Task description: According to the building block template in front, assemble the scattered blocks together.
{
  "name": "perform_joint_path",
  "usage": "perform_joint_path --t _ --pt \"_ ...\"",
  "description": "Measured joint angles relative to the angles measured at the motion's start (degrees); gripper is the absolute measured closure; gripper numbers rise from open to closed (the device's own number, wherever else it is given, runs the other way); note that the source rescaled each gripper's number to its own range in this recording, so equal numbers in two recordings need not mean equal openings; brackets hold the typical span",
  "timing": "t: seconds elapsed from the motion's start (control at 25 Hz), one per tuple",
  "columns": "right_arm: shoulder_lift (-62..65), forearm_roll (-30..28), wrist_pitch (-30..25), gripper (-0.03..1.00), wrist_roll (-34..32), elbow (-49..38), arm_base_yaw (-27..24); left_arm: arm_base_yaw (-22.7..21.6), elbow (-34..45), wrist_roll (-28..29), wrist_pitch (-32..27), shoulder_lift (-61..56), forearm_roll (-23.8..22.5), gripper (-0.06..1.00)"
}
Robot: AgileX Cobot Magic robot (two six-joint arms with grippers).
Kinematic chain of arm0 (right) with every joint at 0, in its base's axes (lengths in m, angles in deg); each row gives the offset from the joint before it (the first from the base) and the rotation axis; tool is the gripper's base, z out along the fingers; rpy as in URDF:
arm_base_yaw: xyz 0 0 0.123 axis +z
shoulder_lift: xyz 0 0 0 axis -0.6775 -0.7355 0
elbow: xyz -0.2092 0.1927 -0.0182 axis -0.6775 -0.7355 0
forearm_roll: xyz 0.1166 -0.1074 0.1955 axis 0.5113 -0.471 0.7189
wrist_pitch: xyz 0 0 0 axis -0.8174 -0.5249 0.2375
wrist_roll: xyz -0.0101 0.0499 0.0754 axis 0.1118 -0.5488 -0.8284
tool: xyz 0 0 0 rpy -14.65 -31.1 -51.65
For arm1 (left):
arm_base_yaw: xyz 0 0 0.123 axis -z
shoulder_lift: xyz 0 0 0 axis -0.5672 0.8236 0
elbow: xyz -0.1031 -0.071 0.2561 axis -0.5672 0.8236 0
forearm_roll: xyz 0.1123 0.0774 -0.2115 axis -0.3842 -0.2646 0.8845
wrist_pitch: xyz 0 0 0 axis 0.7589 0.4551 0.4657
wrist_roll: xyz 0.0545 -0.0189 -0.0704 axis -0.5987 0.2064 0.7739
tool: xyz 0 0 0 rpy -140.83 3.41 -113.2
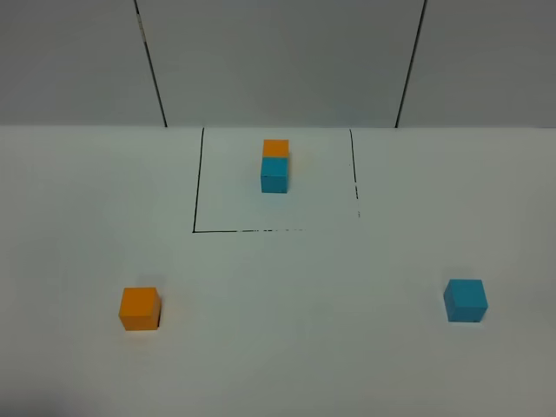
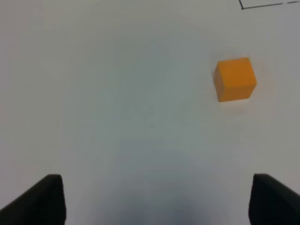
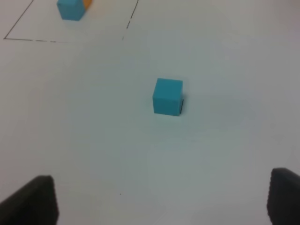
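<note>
Sitting inside a black-lined square (image 1: 194, 187) toward the far side of the white bench (image 1: 287, 365), the building block template (image 1: 274, 165) is an orange cube & a cyan cube touching face to face. In the exterior view the cyan one is nearer the camera, w/ the orange right behind it. Grey wall panels (image 1: 278, 61) stand beyond the bench edge.

The two loose cubes lie well apart, both outside the square on the near side: orange block (image 1: 139, 309) at near left, cyan block (image 1: 466, 301) at near right. Each rests flat on the bench by itself.

Left fingers (image 2: 40, 202): spread wide, holding nothing; only the two dark tips show at the frame edge. The orange block lies ahead of them & off toward one tip's side, clear of both. A corner of the square's line shows beyond it.

Right fingers (image 3: 33, 200): also wide apart, empty. The cyan block lies ahead, approx centred btwn the two tips, not touching either. Farther off in that view the template's cyan cube shows inside the square w/ a sliver of orange behind it, cut by the frame edge.
</note>
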Motion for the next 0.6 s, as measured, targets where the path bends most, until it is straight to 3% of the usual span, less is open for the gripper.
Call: perform_joint_path --t 0.24,0.6 --pt "0.0 0.0 0.0 0.19 0.0 0.0 0.0 0.0 0.0 0.0 6.0 9.3 1.7 0.27" --pt "0.0 0.0 0.0 0.19 0.0 0.0 0.0 0.0 -0.5 0.0 9.7 15.9 2.6 0.27"
